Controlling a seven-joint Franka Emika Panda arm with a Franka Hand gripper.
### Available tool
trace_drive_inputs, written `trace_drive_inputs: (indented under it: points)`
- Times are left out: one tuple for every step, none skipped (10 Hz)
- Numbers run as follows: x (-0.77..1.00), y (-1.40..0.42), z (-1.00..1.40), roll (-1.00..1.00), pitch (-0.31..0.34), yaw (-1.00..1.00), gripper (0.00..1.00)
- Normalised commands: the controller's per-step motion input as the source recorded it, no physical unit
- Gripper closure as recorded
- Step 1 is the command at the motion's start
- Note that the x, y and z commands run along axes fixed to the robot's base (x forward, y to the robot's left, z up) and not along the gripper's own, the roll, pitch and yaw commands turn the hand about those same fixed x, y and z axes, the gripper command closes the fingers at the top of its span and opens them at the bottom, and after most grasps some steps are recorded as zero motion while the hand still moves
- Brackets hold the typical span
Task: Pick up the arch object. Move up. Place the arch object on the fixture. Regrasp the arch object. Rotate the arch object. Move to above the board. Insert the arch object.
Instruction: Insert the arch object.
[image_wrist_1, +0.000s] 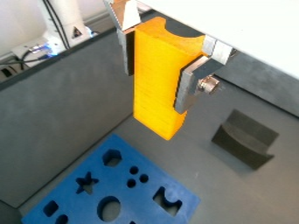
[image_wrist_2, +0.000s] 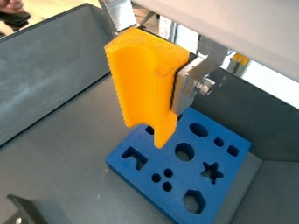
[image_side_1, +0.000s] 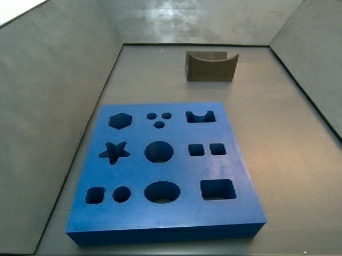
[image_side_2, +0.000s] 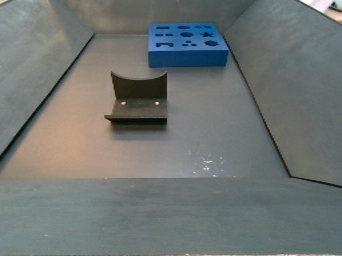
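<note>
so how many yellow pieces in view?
1. The arch is clamped in the gripper, up in the air with the board below. Neither side view shows it. None lies on the board or fixture.

Lighting: even, fairly bright, from overhead. Glare: pale sheen on back wall (image_side_1: 187, 20); small glints on floor (image_side_2: 207, 165). Shadows: soft. Wrist views: gripper (image_wrist_1: 163, 66) close, slightly soft; white areas overexposed. Side views: sharp.
</note>
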Motion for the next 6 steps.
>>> trace_drive_inputs:
  points:
    - [0.43,0.00,-0.43,0.00,-0.131,-0.14,1.00]
    - [0.55,0.00,-0.52,0.00,-0.117,-0.11,1.00]
    - [0.29,0.00,-0.55,0.00,-0.117,-0.02,1.00]
    - [0.00,0.00,-0.55,0.00,-0.170,-0.01,1.00]
    - [0.04,0.00,-0.53,0.00,-0.144,0.00,1.00]
    - [-0.29,-0.07,-0.52,0.01,-0.174,0.00,1.00]
